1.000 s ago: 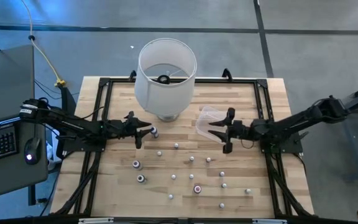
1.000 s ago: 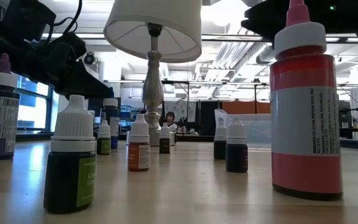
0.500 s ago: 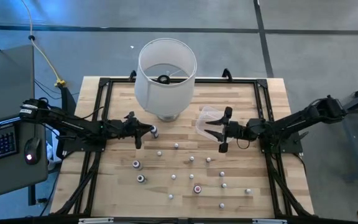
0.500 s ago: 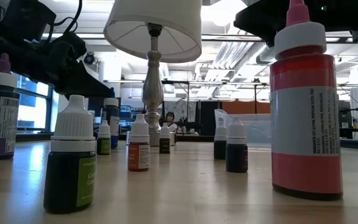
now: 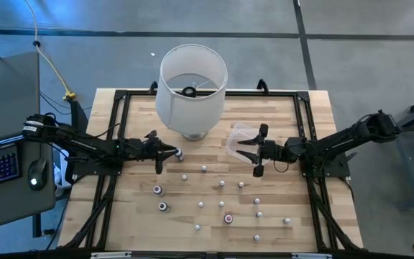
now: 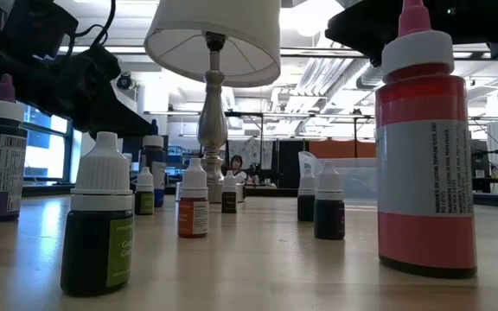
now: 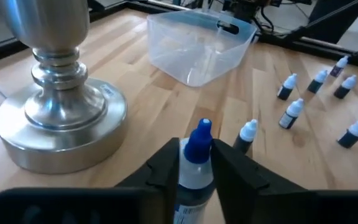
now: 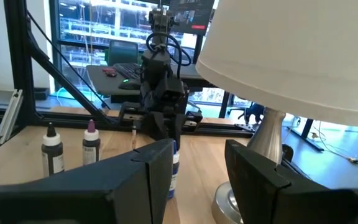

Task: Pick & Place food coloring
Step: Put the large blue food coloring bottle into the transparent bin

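Observation:
Several tiny white-capped food coloring bottles [image 5: 221, 183] stand scattered on the near half of the wooden table. My left gripper [image 5: 168, 152] is level beside the lamp base and shut on a blue-capped bottle [image 7: 196, 163]. My right gripper [image 5: 254, 152] hangs open, fingers pointing toward the table's left, over the clear plastic tub [image 5: 240, 138]. It touches nothing. In the low view a big red bottle [image 6: 426, 147] and a dark green one [image 6: 100, 229] stand close to the camera. My left gripper pinches the blue-capped bottle between its two fingers [image 7: 165, 169] at the cap [image 7: 197, 138]. The fingers come level from the table's left. The bottle stands upright in the hold. Whether its base is on the table I cannot tell.
The white lampshade [image 5: 192, 86] on its silver lamp base [image 7: 58, 118] stands at the far middle, right beside my left gripper. A black frame [image 5: 121, 97] runs along the table edges. A keyboard and mouse [image 5: 33, 175] lie off the table's left.
My right gripper has moved a little toward the table's left, over the clear tub, and then stopped. It has stayed open.

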`<state>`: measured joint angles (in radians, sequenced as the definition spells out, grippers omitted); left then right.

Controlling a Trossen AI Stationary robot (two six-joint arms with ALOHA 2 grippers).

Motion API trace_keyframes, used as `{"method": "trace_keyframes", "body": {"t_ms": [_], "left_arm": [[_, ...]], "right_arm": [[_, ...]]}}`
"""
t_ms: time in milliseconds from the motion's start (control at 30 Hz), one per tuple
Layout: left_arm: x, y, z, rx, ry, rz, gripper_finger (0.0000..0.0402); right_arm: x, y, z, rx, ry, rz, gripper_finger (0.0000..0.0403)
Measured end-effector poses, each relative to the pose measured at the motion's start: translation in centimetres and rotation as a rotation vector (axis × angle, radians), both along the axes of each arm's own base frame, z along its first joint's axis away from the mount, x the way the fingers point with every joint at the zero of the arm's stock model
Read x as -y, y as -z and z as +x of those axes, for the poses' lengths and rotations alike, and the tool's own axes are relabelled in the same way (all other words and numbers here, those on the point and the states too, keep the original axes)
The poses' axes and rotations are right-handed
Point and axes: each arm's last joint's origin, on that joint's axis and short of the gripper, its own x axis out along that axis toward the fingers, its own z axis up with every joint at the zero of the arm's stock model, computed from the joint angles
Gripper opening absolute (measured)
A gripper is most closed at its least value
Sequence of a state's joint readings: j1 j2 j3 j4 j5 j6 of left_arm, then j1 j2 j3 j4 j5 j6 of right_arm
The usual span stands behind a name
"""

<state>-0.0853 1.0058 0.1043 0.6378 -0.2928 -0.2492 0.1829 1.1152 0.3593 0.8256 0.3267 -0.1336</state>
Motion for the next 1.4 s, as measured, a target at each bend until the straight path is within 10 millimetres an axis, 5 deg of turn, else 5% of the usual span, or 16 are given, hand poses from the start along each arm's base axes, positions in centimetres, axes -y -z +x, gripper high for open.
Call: {"method": "trace_keyframes", "body": {"t_ms": [300, 1067, 1200, 1400], "left_arm": [[-0.2, -0.2, 0.0, 0.004, -0.061, 0.079, 0.0171], [0.1, -0.3, 3.6, -0.077, -0.069, 0.088, 0.0174], [0.1, -0.7, 3.9, -0.083, -0.063, 0.111, 0.0147], [0.1, -1.2, 4.3, -0.066, -0.061, 0.111, 0.0048]], "right_arm": [[0.0, 0.0, 0.0, -0.006, 0.0, -0.006, 0.014], [0.0, 0.1, 0.0, -0.015, 0.003, -0.004, 0.014], [0.0, 0.2, 0.0, -0.022, 0.003, -0.002, 0.014], [0.0, 0.3, 0.0, -0.03, 0.002, 0.01, 0.014]]}}
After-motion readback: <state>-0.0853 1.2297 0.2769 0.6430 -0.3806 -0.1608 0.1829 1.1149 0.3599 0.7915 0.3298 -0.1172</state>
